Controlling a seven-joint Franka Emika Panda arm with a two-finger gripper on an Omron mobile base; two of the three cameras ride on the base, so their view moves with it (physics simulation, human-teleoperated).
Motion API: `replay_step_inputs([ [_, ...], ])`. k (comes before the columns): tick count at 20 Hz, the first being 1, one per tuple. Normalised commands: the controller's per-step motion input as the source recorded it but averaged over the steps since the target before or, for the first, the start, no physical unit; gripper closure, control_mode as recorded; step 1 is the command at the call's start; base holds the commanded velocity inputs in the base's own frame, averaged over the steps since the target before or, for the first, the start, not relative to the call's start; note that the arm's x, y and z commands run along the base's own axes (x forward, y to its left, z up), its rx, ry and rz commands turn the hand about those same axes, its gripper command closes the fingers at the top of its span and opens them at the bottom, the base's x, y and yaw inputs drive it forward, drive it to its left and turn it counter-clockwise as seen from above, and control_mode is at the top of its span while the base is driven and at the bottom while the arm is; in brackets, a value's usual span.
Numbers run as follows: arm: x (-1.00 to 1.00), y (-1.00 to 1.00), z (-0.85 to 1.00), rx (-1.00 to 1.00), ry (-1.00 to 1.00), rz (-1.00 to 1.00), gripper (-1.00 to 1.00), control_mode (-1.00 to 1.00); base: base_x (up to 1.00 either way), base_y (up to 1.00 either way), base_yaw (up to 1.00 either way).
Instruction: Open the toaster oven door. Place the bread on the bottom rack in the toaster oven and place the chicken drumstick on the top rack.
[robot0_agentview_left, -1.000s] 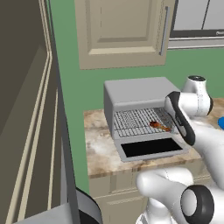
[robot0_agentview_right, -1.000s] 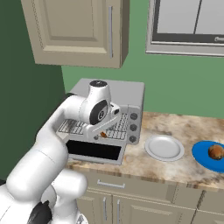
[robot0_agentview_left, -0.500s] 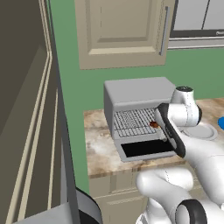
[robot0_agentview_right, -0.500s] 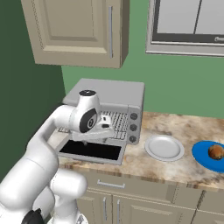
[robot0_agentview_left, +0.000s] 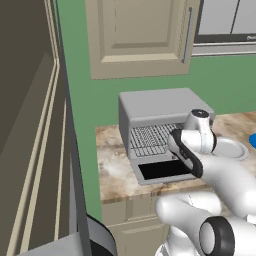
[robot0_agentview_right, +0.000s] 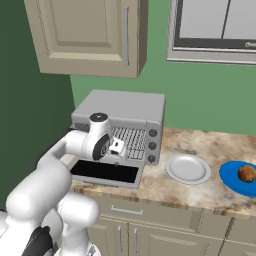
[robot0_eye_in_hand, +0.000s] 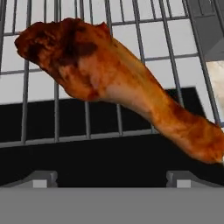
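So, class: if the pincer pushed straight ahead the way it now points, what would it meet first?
Most likely the chicken drumstick, which lies on a wire rack straight ahead of the open pincer in the hand view. Depth is hard to judge, so how soon it would touch is unclear.

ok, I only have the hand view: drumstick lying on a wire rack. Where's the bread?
Observer: The bread sits on a blue plate at the far right of the counter, well apart from the toaster oven.
Operator: Door fully down?
Observer: Yes, the toaster oven door lies open, flat in front of the oven.
Operator: Anything between oven and bread?
Observer: A white plate on the counter, just right of the oven's knobs.
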Motion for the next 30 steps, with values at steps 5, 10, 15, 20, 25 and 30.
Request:
replay_step_inputs([
  [5,0.66,0.28,-0.16,0.09,-0.14,-0.20,-1.00,-1.00,0.00,0.00,0.00],
  [10,0.46,0.05,0.01,0.07,-0.11,-0.13,-1.00,-1.00,0.00,0.00,0.00],
  [15,0.48,0.00,0.24,0.04,-0.19,-0.08,-1.00,-1.00,0.00,0.00,0.00],
  [20,0.43,0.00,-0.06,0.00,-0.21,-0.02,-1.00,-1.00,0.00,0.00,0.00],
  [25,0.01,-0.06,-0.09,0.00,-0.21,0.00,-1.00,-1.00,0.00,0.00,0.00],
  [30,-0.01,-0.08,0.01,0.00,-0.09,0.01,-1.00,-1.00,0.00,0.00,0.00],
])
